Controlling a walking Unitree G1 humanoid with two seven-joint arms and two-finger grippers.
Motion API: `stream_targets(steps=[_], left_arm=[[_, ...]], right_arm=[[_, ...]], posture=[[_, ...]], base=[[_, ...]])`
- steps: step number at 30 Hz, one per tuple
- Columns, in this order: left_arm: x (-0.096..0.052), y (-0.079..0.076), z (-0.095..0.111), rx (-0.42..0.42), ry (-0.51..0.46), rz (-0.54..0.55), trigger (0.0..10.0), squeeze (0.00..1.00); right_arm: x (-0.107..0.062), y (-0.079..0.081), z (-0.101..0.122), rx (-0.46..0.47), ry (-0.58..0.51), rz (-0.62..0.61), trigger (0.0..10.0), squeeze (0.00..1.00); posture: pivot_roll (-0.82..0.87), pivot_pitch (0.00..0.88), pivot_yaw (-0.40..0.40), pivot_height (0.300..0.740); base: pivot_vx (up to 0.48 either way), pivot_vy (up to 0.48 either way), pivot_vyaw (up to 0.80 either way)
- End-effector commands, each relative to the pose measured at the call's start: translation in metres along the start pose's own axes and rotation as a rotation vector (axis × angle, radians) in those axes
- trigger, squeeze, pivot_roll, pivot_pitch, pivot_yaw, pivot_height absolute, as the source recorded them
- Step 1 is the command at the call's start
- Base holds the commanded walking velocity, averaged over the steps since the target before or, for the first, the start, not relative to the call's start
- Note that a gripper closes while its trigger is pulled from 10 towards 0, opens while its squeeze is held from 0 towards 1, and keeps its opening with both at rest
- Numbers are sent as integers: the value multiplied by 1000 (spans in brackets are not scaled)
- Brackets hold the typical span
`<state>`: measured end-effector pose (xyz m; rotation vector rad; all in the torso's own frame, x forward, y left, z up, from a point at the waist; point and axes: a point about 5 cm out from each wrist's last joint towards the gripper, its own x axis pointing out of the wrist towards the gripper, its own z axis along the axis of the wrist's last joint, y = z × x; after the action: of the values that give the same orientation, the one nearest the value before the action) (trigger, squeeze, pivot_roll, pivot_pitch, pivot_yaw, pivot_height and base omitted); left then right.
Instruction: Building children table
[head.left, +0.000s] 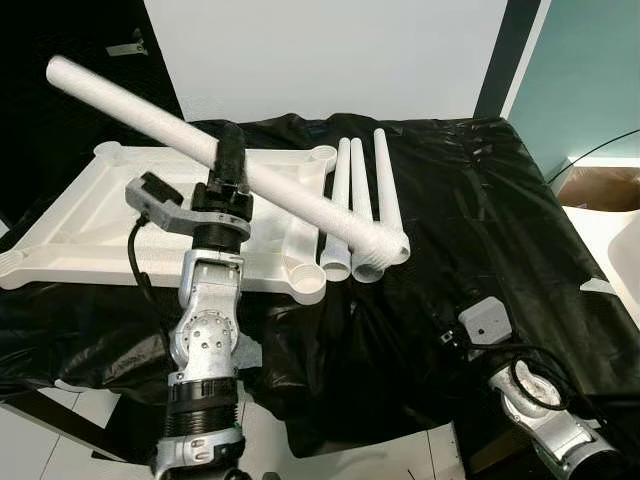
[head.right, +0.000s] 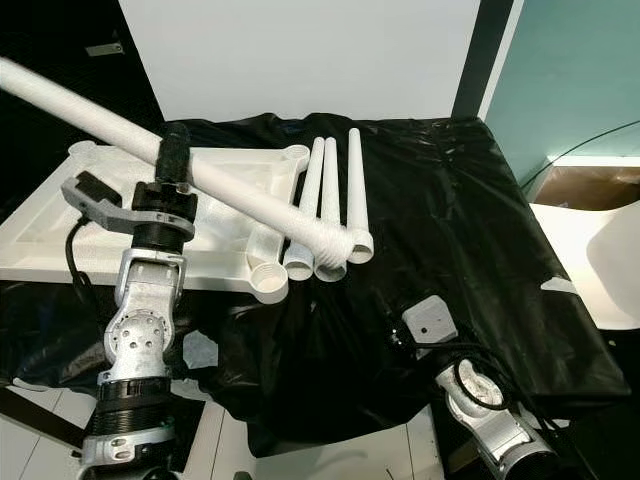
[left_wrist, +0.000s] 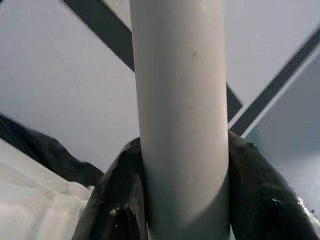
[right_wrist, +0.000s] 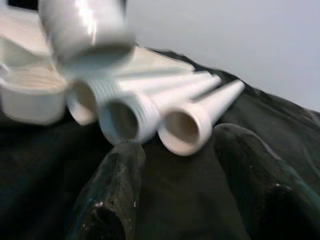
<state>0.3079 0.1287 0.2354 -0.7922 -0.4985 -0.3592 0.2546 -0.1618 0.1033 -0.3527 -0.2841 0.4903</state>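
Aloft, white table leg (head.left: 150, 112) in left gripper (head.left: 230, 160); right gripper (right_wrist: 175, 200) agape.

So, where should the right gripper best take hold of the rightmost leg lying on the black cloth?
Probably the rightmost leg at mid-shaft, coming from above: it lies flat, its right side is free, and the threaded end sits under the held leg.

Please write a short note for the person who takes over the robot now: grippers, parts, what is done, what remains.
Left gripper: shut on a long white plastic table leg, held raised and slanted over the work.
Right gripper: open, holding nothing, low, facing the spare legs.
White plastic tabletop lies underside up on the black sheet; three white tapered legs lie beside it.
Done: one leg picked up.
Left: no leg fitted into a corner socket yet.
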Motion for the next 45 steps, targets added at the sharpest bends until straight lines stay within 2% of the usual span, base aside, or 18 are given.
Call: stream_targets(steps=[1, 2, 4, 9, 15, 23, 27, 32, 33, 34, 35, 40, 41, 44, 45], left_arm=[[-1, -14, -5, 109, 31, -136, 0, 0], [-3, -19, -10, 163, 57, -176, 0, 0], [-5, -24, -16, 205, 84, -219, 0, 0], [-5, -35, -23, 223, 101, -262, 0, 0], [-5, -44, -23, 212, 97, -297, 0, 0], [-4, -66, -24, 240, 77, -374, 0, 0], [-6, -71, -23, 200, 77, -399, 0, 0], [-8, -73, -25, 184, 88, -409, 0, 0], [-10, -76, -26, 166, 98, -426, 0, 0], [-10, -76, -26, 166, 98, -426, 0, 0], [-11, -77, -27, 164, 102, -432, 0, 0], [-11, -75, -27, 165, 107, -412, 0, 0], [-10, -71, -27, 157, 111, -384, 10000, 420], [-9, -70, -26, 154, 113, -377, 10000, 420], [-9, -69, -26, 146, 111, -370, 10000, 1000]], right_arm=[[6, 0, 10, 42, -22, 51, 10000, 0], [10, -1, 17, 58, -41, 74, 10000, 0], [15, -4, 27, 89, -57, 101, 10000, 0], [30, -1, 53, 107, -123, 201, 10000, 0], [40, 0, 59, 127, -127, 235, 10000, 0], [60, 14, 68, 183, -114, 453, 10000, 0], [73, 16, 65, 143, -109, 468, 10000, 0], [82, 17, 62, 142, -93, 477, 10000, 0], [86, 19, 60, 140, -80, 482, 6863, 0], [86, 19, 60, 140, -80, 482, 6863, 0], [86, 21, 59, 150, -80, 485, 0, 0], [86, 25, 57, 179, -72, 502, 0, 0], [85, 26, 55, 205, -64, 517, 0, 0], [85, 26, 55, 212, -64, 521, 0, 0], [85, 25, 56, 228, -60, 534, 0, 0]], posture=[[52, 0, 49, 740], [54, 0, 48, 740], [54, 0, 48, 740], [55, 0, 45, 740], [56, 0, 46, 740], [72, 0, 40, 740], [76, 0, 40, 740], [81, 0, 35, 740], [88, 0, 31, 740], [88, 0, 31, 740], [96, 0, 31, 740], [96, 0, 31, 740], [95, 0, 36, 740], [95, 0, 36, 740], [88, 0, 42, 740]], base=[[0, 0, 0], [0, 0, 0], [0, 0, 0], [0, 0, 0], [0, 0, 0], [0, 0, 0], [0, 0, 0], [0, 0, 0], [0, 0, 0], [0, 0, 0], [0, 0, 0], [0, 0, 0], [0, 0, 0], [0, 0, 0], [0, 0, 0]])
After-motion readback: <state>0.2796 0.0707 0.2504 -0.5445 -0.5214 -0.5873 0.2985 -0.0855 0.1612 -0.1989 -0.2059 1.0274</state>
